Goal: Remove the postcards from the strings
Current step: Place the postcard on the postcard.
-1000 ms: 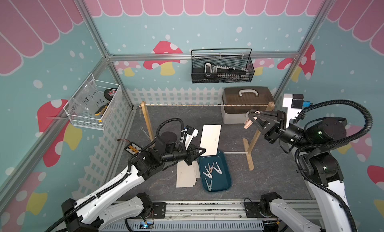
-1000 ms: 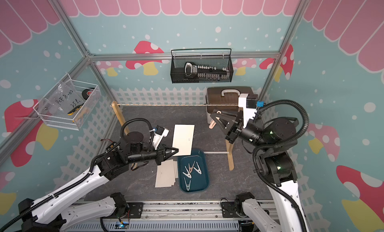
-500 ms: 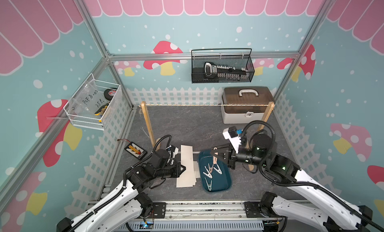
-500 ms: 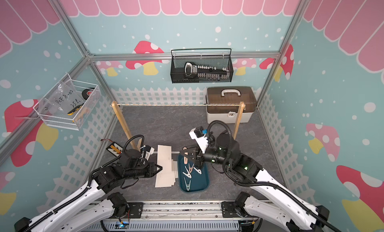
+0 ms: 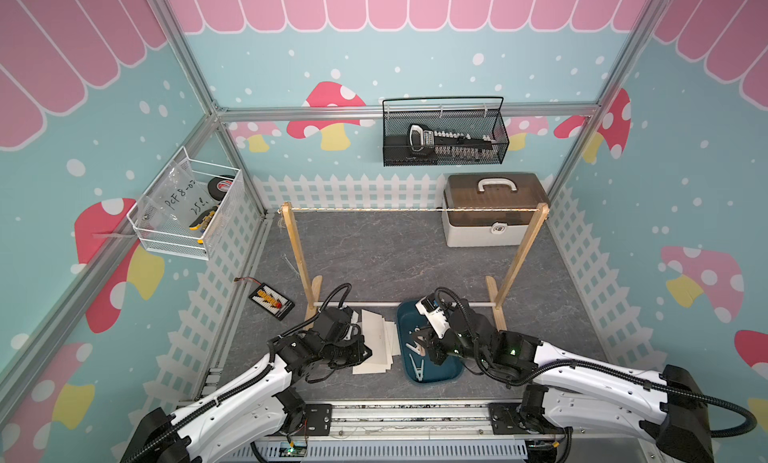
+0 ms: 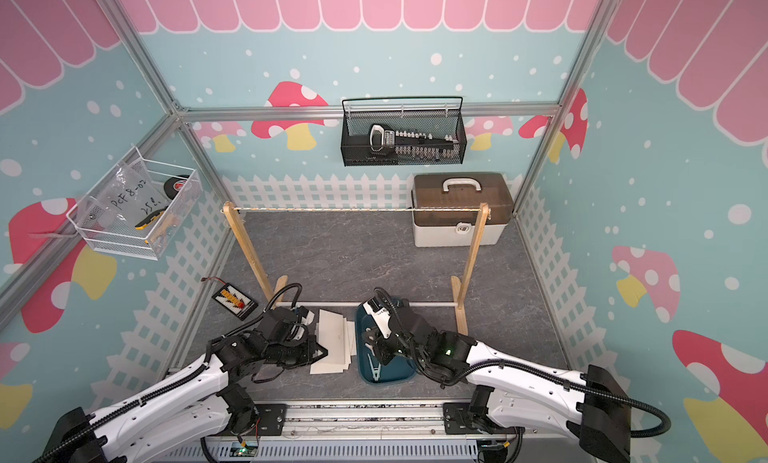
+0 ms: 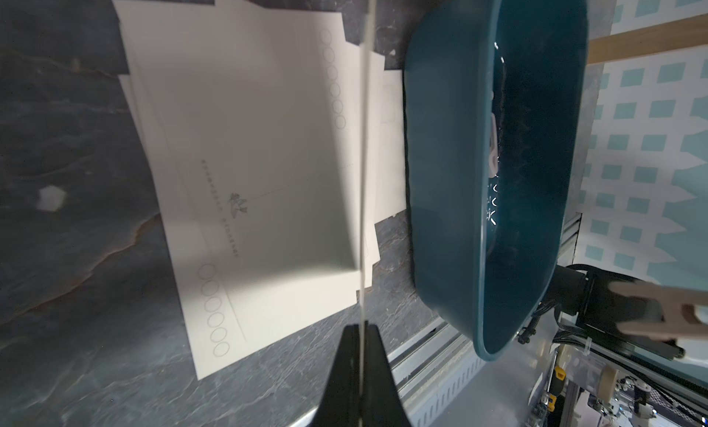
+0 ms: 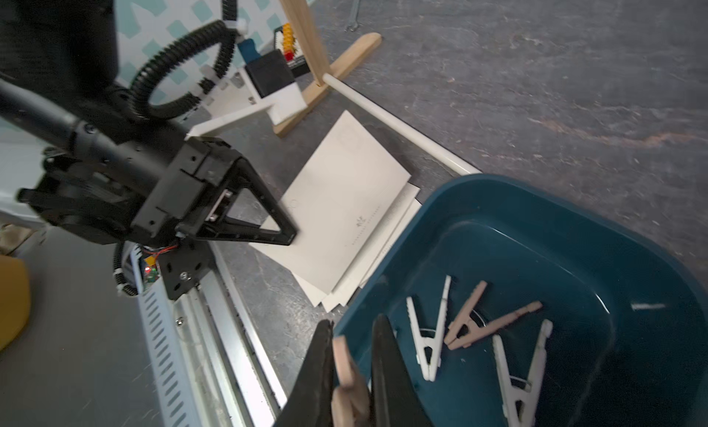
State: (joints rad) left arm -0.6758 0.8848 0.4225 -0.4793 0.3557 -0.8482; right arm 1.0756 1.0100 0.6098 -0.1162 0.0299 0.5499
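Note:
The string (image 5: 415, 210) (image 6: 353, 209) runs bare between two wooden posts in both top views. A loose stack of cream postcards (image 5: 376, 344) (image 6: 332, 340) (image 7: 249, 157) (image 8: 344, 210) lies on the grey floor beside a teal tray (image 5: 440, 378) (image 7: 440, 176). My left gripper (image 5: 365, 351) (image 7: 360, 325) is shut on one postcard (image 7: 364, 176), seen edge-on, just above the stack. My right gripper (image 5: 422, 342) (image 8: 350, 329) hangs over the tray's near rim (image 8: 498, 199), shut on a pale pink clothespin (image 8: 340, 352).
Several white and pink clothespins (image 8: 433, 337) lie in the tray. A white rod (image 5: 374, 304) joins the posts' feet just behind the stack and the tray. A brown-lidded box (image 5: 494, 211) stands at the back right. A small black device (image 5: 272, 301) and a wrench (image 5: 291, 263) lie at the left.
Both arms have come down from the string. The left brought its postcard down to the stack. The right carried the clothespin from the right post down to the tray.

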